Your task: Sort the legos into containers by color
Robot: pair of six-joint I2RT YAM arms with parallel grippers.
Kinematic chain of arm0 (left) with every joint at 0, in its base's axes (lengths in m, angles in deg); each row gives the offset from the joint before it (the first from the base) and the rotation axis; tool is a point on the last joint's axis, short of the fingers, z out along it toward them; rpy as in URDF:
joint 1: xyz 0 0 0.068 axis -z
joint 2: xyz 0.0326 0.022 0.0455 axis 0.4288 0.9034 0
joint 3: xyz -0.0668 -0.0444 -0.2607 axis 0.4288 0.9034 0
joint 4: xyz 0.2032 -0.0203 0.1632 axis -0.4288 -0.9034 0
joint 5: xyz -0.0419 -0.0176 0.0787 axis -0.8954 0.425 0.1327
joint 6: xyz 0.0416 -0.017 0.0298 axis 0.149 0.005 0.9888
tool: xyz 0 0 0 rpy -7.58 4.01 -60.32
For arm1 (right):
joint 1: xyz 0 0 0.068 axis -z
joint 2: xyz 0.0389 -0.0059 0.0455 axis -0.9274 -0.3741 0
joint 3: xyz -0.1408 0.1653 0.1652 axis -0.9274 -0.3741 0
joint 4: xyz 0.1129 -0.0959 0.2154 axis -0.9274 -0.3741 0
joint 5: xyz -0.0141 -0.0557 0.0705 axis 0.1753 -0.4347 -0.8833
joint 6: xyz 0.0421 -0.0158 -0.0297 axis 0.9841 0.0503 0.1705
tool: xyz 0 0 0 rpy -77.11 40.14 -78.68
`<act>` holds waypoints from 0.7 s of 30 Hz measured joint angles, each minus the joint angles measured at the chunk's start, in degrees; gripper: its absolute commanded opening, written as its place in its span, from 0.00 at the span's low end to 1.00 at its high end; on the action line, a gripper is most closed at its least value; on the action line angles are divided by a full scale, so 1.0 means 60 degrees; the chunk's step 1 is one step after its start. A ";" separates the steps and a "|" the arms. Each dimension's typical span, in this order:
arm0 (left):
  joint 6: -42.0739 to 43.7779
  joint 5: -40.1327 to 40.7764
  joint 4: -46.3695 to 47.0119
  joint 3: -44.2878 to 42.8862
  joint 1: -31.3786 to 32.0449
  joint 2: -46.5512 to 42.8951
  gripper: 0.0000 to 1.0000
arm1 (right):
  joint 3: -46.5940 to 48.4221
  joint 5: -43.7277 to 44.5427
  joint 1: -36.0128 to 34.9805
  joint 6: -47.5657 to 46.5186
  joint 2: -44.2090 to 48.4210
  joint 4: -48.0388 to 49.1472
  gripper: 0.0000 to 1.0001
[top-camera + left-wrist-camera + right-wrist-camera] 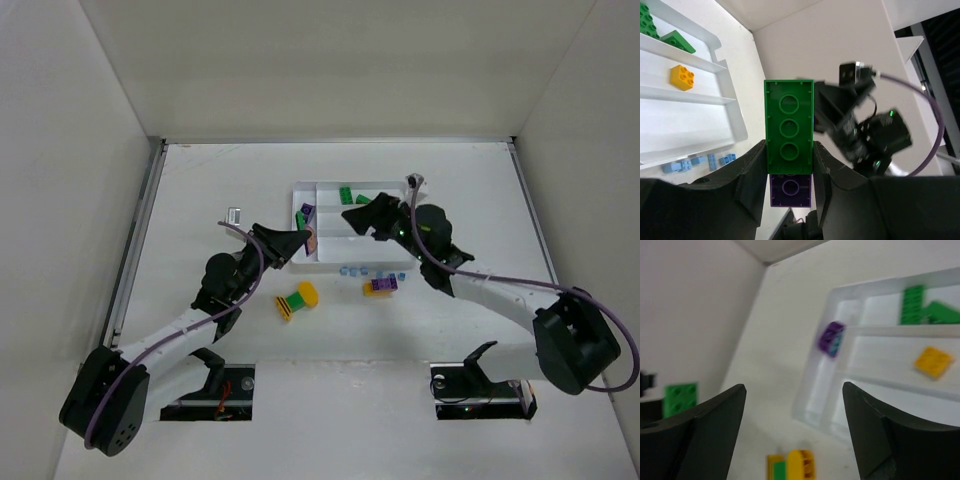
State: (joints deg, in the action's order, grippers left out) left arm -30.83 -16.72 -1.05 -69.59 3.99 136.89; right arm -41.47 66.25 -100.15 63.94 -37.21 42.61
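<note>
Jaws of the left gripper are clamped on a green lego joined to a purple lego, which may be mis-sorted together; the right gripper is spread empty.

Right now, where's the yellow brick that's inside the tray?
Left wrist view, upper left: the yellow brick sits in a long section of the white tray, beside the section with the green bricks.

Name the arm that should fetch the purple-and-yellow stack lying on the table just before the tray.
Right, probably. The right pincer stands open and empty over the tray, with the purple-and-yellow stack near its forearm. The left pincer is shut on a green brick joined to a purple brick.
</note>
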 measured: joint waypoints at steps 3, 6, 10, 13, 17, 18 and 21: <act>-0.0357 0.0127 0.0222 0.0000 0.0000 0.0036 0.26 | -0.1253 -0.0867 -0.0648 0.1064 0.0124 0.1770 0.90; -0.0637 0.0280 0.0477 0.0000 0.0026 0.0025 0.27 | -0.2004 -0.1552 -0.1067 0.2022 -0.0106 0.3096 0.92; -0.0907 0.0535 0.0605 0.0000 0.0211 0.0015 0.27 | -0.2186 -0.2215 -0.1395 0.2983 -0.0459 0.4648 0.92; -0.1024 0.0729 0.0627 0.0000 0.0423 -0.0018 0.27 | -0.2186 -0.2565 -0.1657 0.3461 -0.0565 0.5788 0.92; -0.1144 0.0896 0.0659 0.0000 0.0619 -0.0102 0.27 | -0.2182 -0.2852 -0.1796 0.3840 -0.0594 0.6805 0.89; -0.1162 0.0933 0.0678 0.0000 0.0674 -0.0124 0.27 | -0.2178 -0.2878 -0.1792 0.3909 -0.0630 0.6947 0.88; -0.1202 0.1020 0.0703 0.0000 0.0765 -0.0171 0.27 | -0.2175 -0.2940 -0.1792 0.4058 -0.0809 0.7111 0.83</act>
State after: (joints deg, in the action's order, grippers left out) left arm -38.04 -10.60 3.17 -69.59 8.58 135.86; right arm -54.52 48.61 -110.91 88.29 -42.07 85.28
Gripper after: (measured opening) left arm 0.334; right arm 0.854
